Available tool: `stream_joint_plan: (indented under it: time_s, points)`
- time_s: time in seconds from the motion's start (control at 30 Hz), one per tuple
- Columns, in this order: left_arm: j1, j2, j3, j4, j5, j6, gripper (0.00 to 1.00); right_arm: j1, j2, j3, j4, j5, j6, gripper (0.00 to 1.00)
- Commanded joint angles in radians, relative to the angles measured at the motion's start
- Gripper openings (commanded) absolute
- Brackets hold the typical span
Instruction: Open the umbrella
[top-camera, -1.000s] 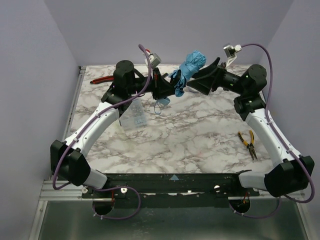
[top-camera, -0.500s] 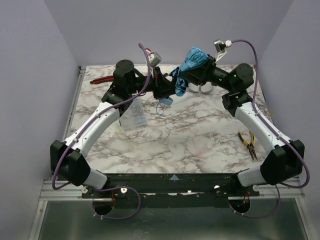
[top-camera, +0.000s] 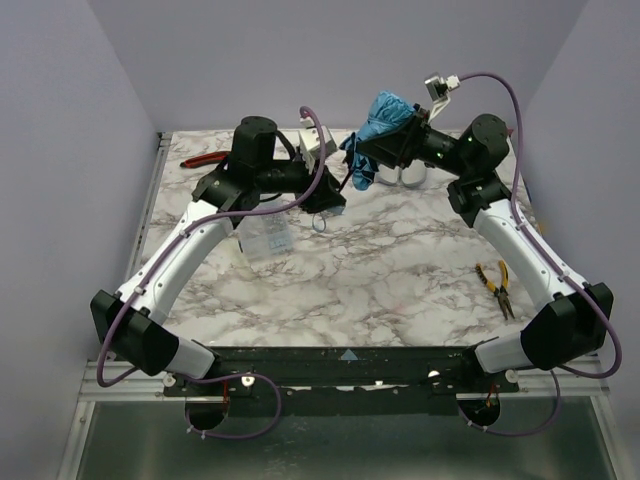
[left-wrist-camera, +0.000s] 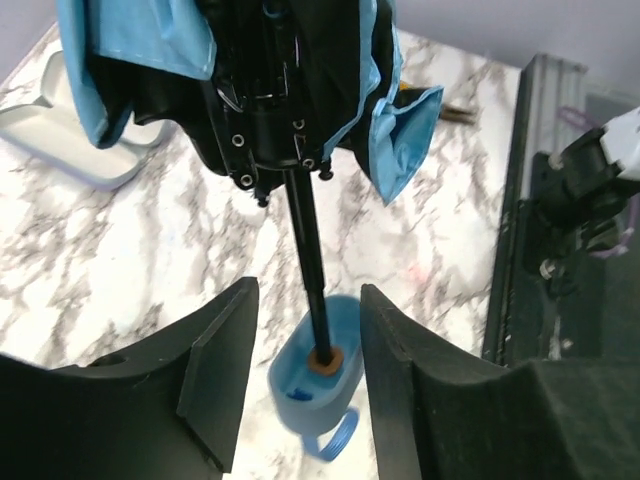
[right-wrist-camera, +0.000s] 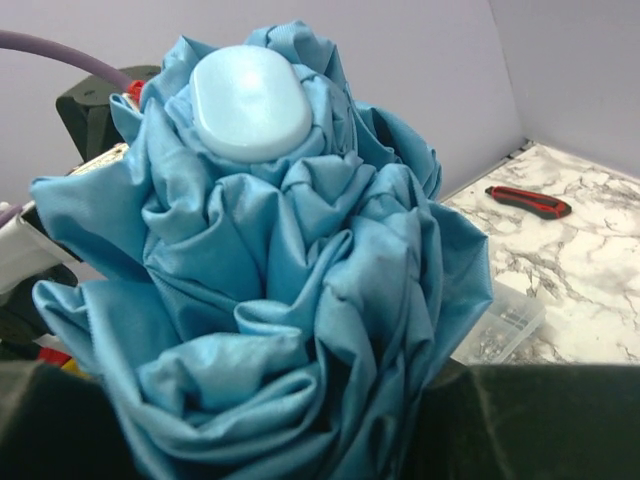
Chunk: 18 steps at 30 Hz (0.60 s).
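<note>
The umbrella hangs in the air at the back of the table, held by its bunched sky-blue canopy (top-camera: 385, 118). My right gripper (top-camera: 392, 146) is shut around that bundle (right-wrist-camera: 300, 300), and the pale oblong cap (right-wrist-camera: 250, 100) points at the right wrist camera. The thin black shaft (left-wrist-camera: 305, 240) runs down from the black underside (left-wrist-camera: 270, 90) to the small blue handle (left-wrist-camera: 315, 375) with its loop. My left gripper (left-wrist-camera: 307, 300) stands open, one finger on each side of the shaft and handle, touching neither. From above, the left gripper (top-camera: 333, 198) sits just below and left of the canopy.
A clear plastic box of small parts (top-camera: 268, 235) lies beside the left arm. A red-handled cutter (top-camera: 205, 160) rests at the back left, yellow pliers (top-camera: 497, 285) at the right. A white tray (left-wrist-camera: 70, 140) lies under the canopy. The table's metal edge rail (left-wrist-camera: 520, 200) runs along the right of the left wrist view.
My right gripper closed on the canopy and raised it slightly. My left gripper opened, let go of the umbrella's lower end and dropped a little lower.
</note>
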Motion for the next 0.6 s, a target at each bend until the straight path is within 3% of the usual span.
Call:
stream_joint_plan:
  time_s: [0.0, 0.23, 0.57]
  points:
    - [-0.019, 0.017, 0.065, -0.190, -0.095, 0.228, 0.44, -0.001, -0.031, 0.059, -0.037, -0.033, -0.047, 0.00]
    - [-0.021, -0.007, -0.037, -0.224, -0.206, 0.297, 0.37, -0.018, -0.046, 0.131, -0.155, 0.011, -0.145, 0.00]
    - [-0.021, -0.051, -0.206, -0.203, -0.231, 0.335, 0.35, -0.039, -0.103, 0.117, -0.255, 0.046, -0.188, 0.00]
